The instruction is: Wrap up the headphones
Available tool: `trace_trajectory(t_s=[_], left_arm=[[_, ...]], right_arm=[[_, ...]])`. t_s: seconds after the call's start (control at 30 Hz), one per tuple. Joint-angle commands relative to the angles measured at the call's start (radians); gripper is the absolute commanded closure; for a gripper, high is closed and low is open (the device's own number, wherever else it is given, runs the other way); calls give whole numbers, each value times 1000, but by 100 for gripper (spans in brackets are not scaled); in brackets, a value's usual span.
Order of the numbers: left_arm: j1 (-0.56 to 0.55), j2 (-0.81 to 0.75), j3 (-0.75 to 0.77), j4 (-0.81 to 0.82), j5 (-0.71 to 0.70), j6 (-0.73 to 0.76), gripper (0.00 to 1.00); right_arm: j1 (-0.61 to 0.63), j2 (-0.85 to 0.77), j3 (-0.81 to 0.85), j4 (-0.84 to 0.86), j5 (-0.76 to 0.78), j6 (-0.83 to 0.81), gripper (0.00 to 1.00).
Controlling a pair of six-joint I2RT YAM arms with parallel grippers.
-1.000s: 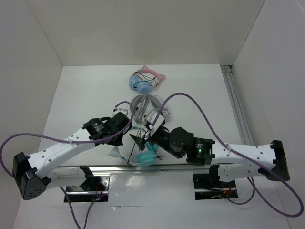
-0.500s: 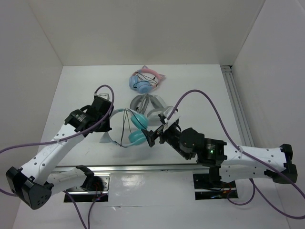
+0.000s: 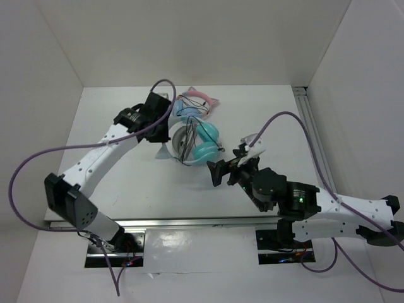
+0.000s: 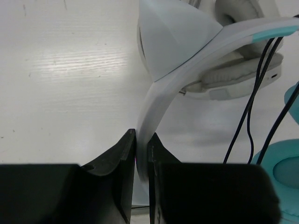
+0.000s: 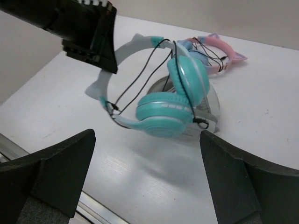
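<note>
- The left gripper [image 4: 141,144] pinches the pale headband of the teal headphones [image 5: 170,100], mid-table, over the grey-and-white pair [image 4: 243,70].
- The right gripper [image 3: 216,172] is spread wide, with bare table [image 3: 113,183] nearby.
- The grey-and-white pair is mostly hidden.
- The black cable [image 4: 250,112] runs out of the left wrist view.

headphones [image 5: 187,79]: headband [image 4: 154,98] smooth translucent pale plastic, ear cups [image 5: 163,114] matt teal with soft padded rims, cable [image 5: 140,70] thin matt black | grey pair [image 4: 233,77]: smooth leatherette-like cushions | table [image 4: 70,70]: white, faint sheen | left gripper [image 4: 141,137]: matt black plastic | arms [image 3: 95,165]: glossy white plastic shells | rail [image 3: 314,136]: bare metal
</note>
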Motion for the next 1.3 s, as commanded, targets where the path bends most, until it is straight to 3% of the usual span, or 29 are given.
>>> trace_trajectory(t_s=[0.0, 0.3, 0.67, 1.07, 1.27], left_arm=[[-1, 130, 180, 79, 47, -44, 100], [-115, 478, 518, 69, 61, -53, 100], [-231, 766, 878, 115, 157, -90, 100], [-271, 859, 803, 462, 162, -243, 100], [-291, 983, 854, 563, 53, -266, 100]], right_arm=[[8, -79, 67, -83, 94, 94, 0], [17, -95, 133, -160, 149, 114, 0], [17, -139, 104, -210, 151, 141, 0], [17, -218, 84, -261, 97, 204, 0], [17, -227, 73, -279, 97, 213, 0]])
